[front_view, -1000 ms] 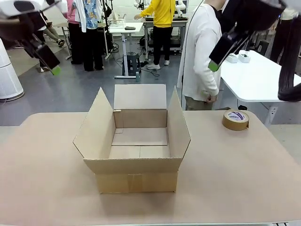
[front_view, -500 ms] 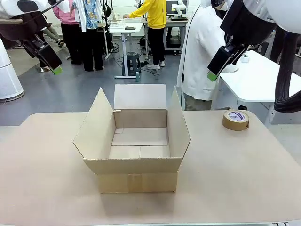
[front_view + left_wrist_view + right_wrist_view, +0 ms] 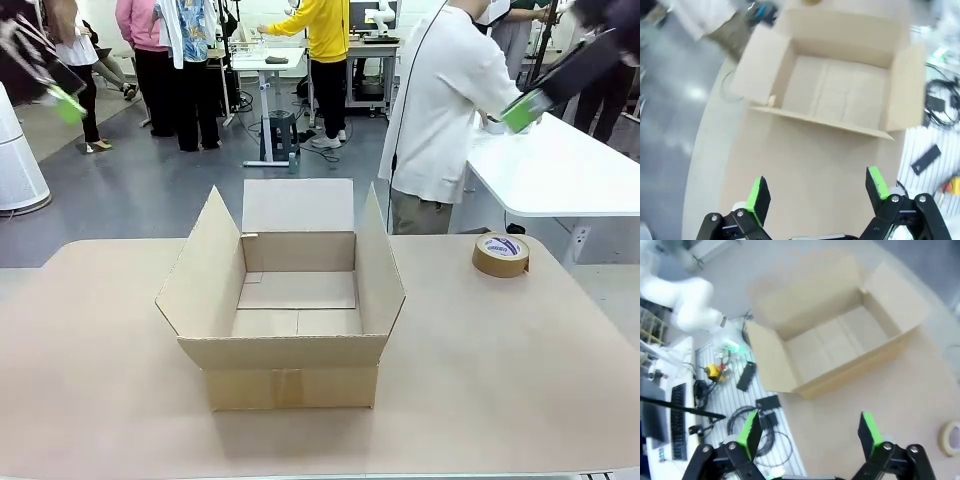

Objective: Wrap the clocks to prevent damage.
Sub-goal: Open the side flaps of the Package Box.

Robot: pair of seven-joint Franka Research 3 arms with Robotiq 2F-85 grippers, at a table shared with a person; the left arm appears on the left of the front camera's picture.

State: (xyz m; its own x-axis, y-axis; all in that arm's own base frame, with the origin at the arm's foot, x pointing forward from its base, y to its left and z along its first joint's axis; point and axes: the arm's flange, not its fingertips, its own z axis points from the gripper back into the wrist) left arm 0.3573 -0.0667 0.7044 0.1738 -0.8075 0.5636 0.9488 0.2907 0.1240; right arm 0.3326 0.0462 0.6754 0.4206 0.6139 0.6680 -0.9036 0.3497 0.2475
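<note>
In the left wrist view the left claw point(image 3: 817, 192) is hanging with fingers spread wide above the tan counter point(image 3: 805, 155), and the open cardboard box point(image 3: 840, 95) is standing beyond it. In the right wrist view the right claw point(image 3: 809, 430) is hanging spread and empty too, near the box and a tape roll point(image 3: 952, 437). In the front view both claws are floating high, a person point(image 3: 440, 120) in white is standing behind the counter, and where the clocks are lying I cannot tell.
</note>
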